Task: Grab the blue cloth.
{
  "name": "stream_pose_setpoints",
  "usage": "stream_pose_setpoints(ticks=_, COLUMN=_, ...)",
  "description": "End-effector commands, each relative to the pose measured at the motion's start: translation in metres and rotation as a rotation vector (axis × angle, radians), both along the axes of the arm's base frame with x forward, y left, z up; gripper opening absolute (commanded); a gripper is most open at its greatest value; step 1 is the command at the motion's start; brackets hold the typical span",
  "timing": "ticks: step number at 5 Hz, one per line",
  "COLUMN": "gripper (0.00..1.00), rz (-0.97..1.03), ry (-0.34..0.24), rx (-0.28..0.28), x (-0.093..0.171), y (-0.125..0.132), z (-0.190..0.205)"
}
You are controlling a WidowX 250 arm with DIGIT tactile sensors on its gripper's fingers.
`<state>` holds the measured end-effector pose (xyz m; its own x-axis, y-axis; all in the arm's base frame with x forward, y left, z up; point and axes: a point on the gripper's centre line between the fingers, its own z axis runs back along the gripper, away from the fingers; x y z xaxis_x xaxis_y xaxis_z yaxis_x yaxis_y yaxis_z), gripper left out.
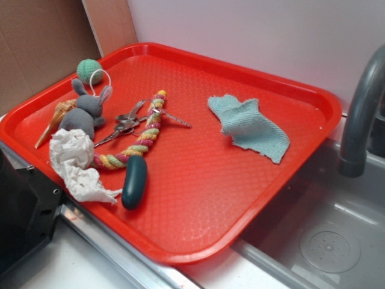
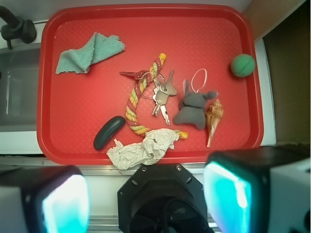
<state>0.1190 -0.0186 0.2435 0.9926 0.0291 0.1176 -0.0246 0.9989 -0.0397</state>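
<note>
Wrist view, rumpled woven blue cloth (image 2: 88,53) on pebbled red tray (image 2: 204,29), tool (image 2: 154,199) open, empty.

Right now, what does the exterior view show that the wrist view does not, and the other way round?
Only the exterior view shows the sink drain. Only the wrist view shows the tool, open, with its fingers low in the picture. Both show the red tray, the blue cloth, the white tissue, the keys, the grey bunny and the faucet.
</note>
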Motion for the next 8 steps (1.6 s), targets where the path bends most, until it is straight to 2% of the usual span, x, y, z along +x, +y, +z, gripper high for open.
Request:
stream_pose_setpoints(ticks=1, gripper=1.0, rz=0.0, ry=0.0, rx=0.0, x=0.0, y=0.0, z=0.0)
stream_pose_setpoints(ticks=2, gripper=1.0, rz=-0.248, ry=-0.036, rx=0.12, x=0.05, y=-0.007, z=-0.047)
stream_pose_setpoints(ticks=3, gripper=1.0, rz=-0.496, ry=-0.086, rx=0.095, x=0.098, y=-0.028, z=-0.074)
stream_pose_setpoints(ticks=5, gripper=1.0, rz=-0.996, ry=-0.135, rx=0.141, x=0.182, y=-0.088, z=-0.122)
stream_pose_setpoints(ticks=6, gripper=1.0, rz=-1.251, ry=-0.08, rx=0.115, x=0.2, y=-0.115, z=-0.162)
stream_pose_setpoints(ticks=7, gripper=1.0, rz=-1.441, ry=-0.048, rx=0.102, x=0.177, y=-0.122, z=-0.2)
stream_pose_setpoints(ticks=8, gripper=1.0, rz=-1.439, ry=-0.025, rx=0.101, x=0.156, y=-0.111, z=-0.212)
